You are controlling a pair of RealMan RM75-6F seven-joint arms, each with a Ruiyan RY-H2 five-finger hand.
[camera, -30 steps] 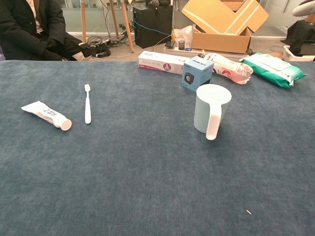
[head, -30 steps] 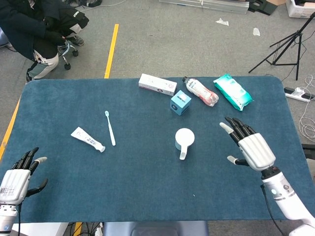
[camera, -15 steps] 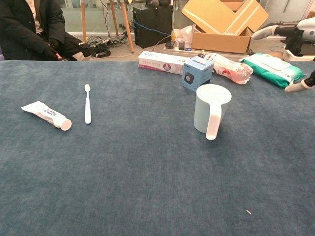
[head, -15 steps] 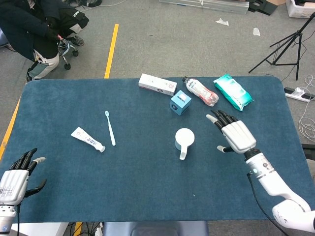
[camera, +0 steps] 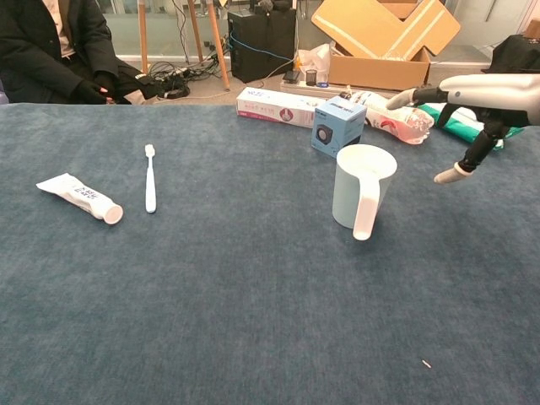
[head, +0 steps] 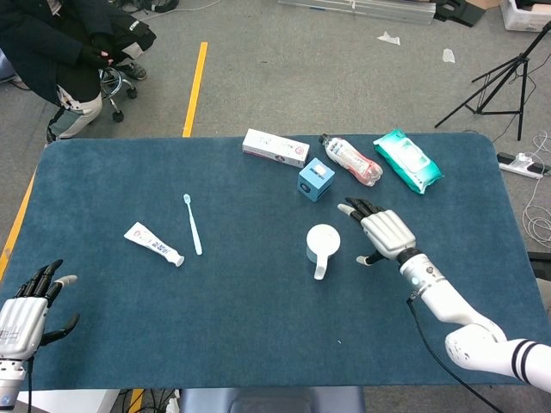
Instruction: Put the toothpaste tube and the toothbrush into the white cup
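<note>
Two task items lie flat on the blue table [head: 258,344], left of centre. Toothpaste tube [head: 153,243]: white, short, with small blue print along its body, flat crimped end away from the robot, round cap end nearer it. Toothbrush [head: 193,224]: white to pale blue, slim, just beside the tube on its right, not touching it; head end points away from the robot.

White cup [head: 323,243]: upright near table centre, mouth open, pale bluish wall, a long flat white handle running down the side that faces the robot. Well apart from tube and brush.

Right hand [head: 380,233]: hovers just right of the cup, back of the hand up, fingers spread and reaching toward the far edge, thumb hanging down. Holds nothing; not touching the cup. In the chest view its fingertips [camera: 402,99] sit above the cup's rim level, over to the right.

Left hand [head: 27,308]: at the near left corner of the table, fingers apart, holding nothing, well apart from the tube.

Far edge of table: white carton [head: 275,147], small blue box [head: 316,179], plastic bottle [head: 351,160] on its side, green wipes pack [head: 407,160].
</note>
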